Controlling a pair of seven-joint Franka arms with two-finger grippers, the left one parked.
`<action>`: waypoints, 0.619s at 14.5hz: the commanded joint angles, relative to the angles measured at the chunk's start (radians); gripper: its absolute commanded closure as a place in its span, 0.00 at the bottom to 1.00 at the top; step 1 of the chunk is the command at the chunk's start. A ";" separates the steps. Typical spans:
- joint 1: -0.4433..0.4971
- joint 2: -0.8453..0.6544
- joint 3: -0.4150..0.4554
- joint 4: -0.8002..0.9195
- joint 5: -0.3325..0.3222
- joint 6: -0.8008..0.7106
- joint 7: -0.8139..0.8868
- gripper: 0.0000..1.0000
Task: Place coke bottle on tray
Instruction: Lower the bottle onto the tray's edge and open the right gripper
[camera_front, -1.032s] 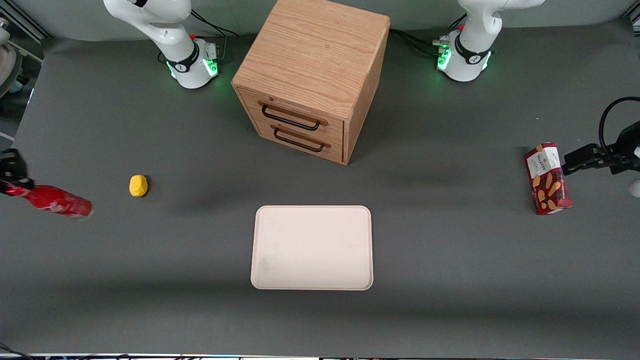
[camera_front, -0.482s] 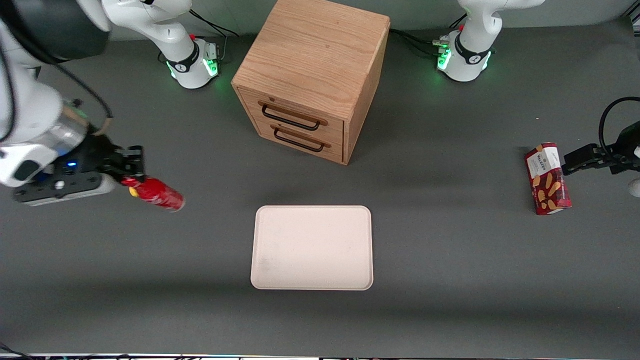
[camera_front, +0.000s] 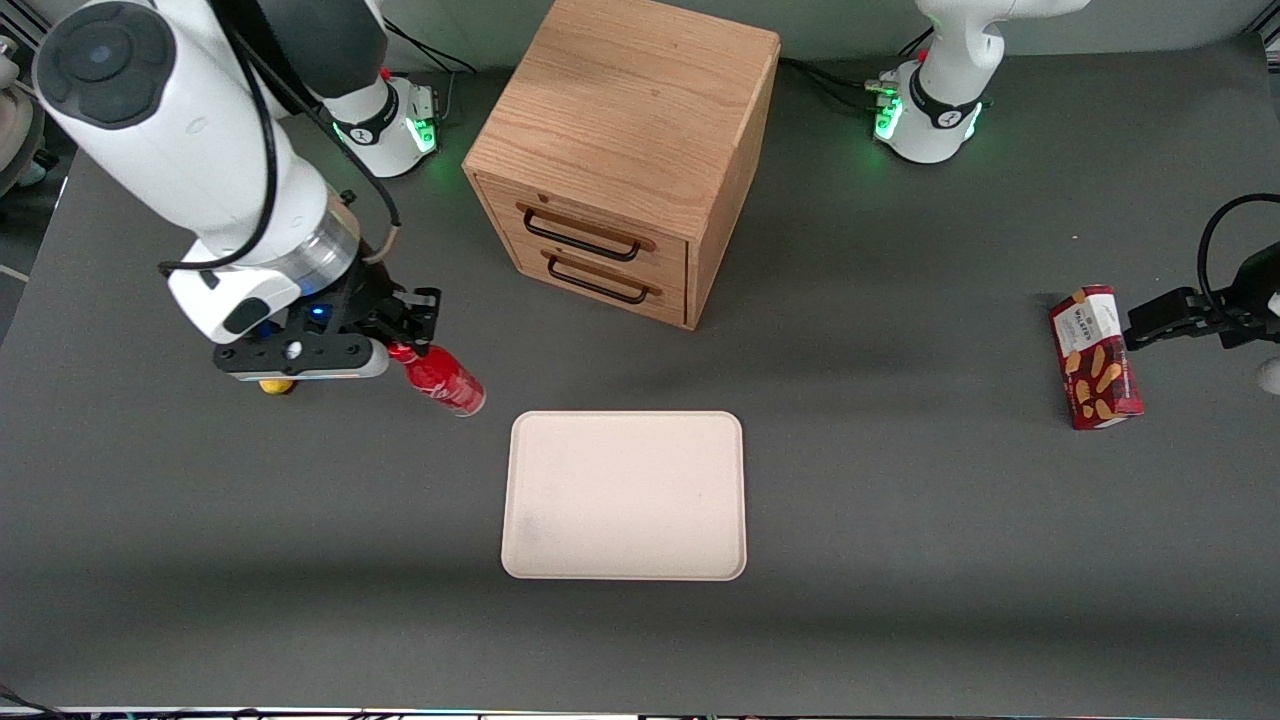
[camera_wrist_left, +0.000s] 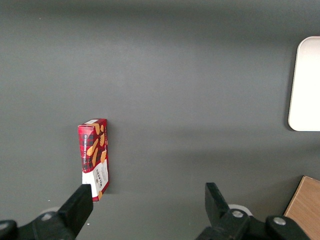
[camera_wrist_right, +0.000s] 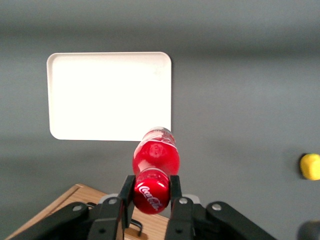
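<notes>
My right gripper (camera_front: 408, 338) (camera_wrist_right: 151, 192) is shut on the coke bottle (camera_front: 442, 382) (camera_wrist_right: 154, 167), a slim glossy red bottle with white lettering. It holds the bottle by its cap end, lifted off the table and tilted, base pointing toward the tray. The tray (camera_front: 625, 495) (camera_wrist_right: 110, 95), cream-white with rounded corners and a low rim, lies flat and bare, nearer the front camera than the wooden drawer cabinet. The bottle's base hangs just short of the tray's corner nearest the working arm's end. An edge of the tray (camera_wrist_left: 305, 85) shows in the left wrist view.
A wooden two-drawer cabinet (camera_front: 625, 155) stands farther from the camera than the tray. A small yellow object (camera_front: 275, 386) (camera_wrist_right: 310, 166) lies partly under the gripper's body. A red snack box (camera_front: 1095, 357) (camera_wrist_left: 94, 159) lies toward the parked arm's end.
The right arm has carried the bottle sideways from the working arm's end of the table toward the tray, passing over the yellow object. The grip on the bottle has held.
</notes>
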 joint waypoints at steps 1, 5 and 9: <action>0.008 0.021 -0.022 0.008 0.033 0.030 0.035 1.00; 0.005 0.108 -0.028 0.001 0.032 0.122 0.035 1.00; 0.002 0.223 -0.028 0.000 0.027 0.236 0.033 1.00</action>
